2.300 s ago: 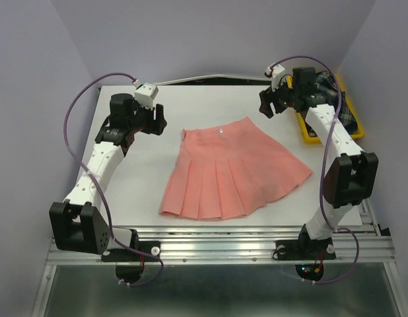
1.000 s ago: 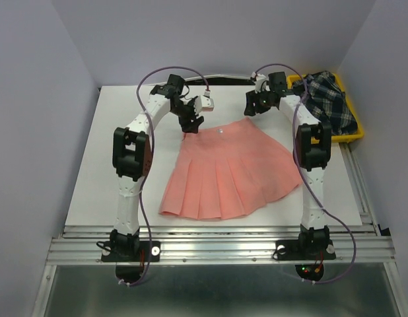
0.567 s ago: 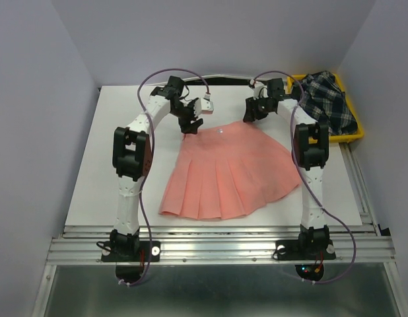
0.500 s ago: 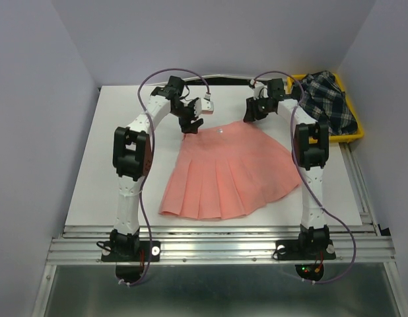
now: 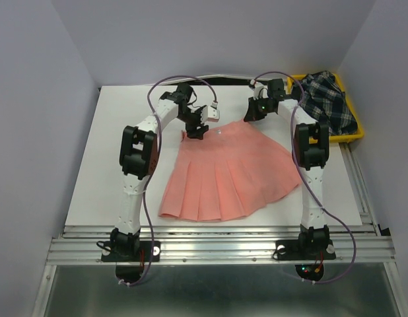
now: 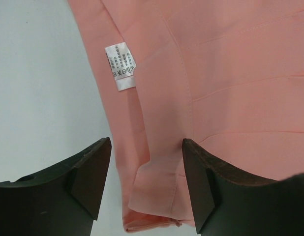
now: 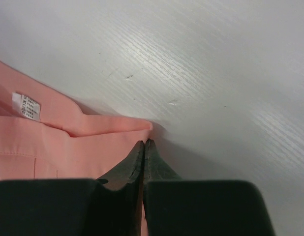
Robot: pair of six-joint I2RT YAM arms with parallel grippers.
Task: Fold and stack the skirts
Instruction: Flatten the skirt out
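Note:
The salmon-pink skirt (image 5: 224,172) lies flat mid-table, waistband toward the back. My left gripper (image 5: 196,132) is open over the waistband's left corner; in the left wrist view its fingers (image 6: 144,142) straddle the folded pink corner (image 6: 157,187) below a white label (image 6: 121,66). My right gripper (image 5: 249,117) is at the waistband's right corner. In the right wrist view its jaws (image 7: 144,141) are pressed together on the edge of the pink cloth (image 7: 44,147), a sliver of pink showing between them. The plaid skirt (image 5: 329,99) lies bunched in the tray.
The yellow tray (image 5: 352,135) stands at the back right corner, close to the right arm. Purple cables arch above both arms. White table (image 5: 118,158) surrounds the pink skirt, with purple walls on three sides.
The right gripper has gone from open to shut at the waistband's right corner. The left gripper has shifted slightly right and lower over the left corner, staying open.

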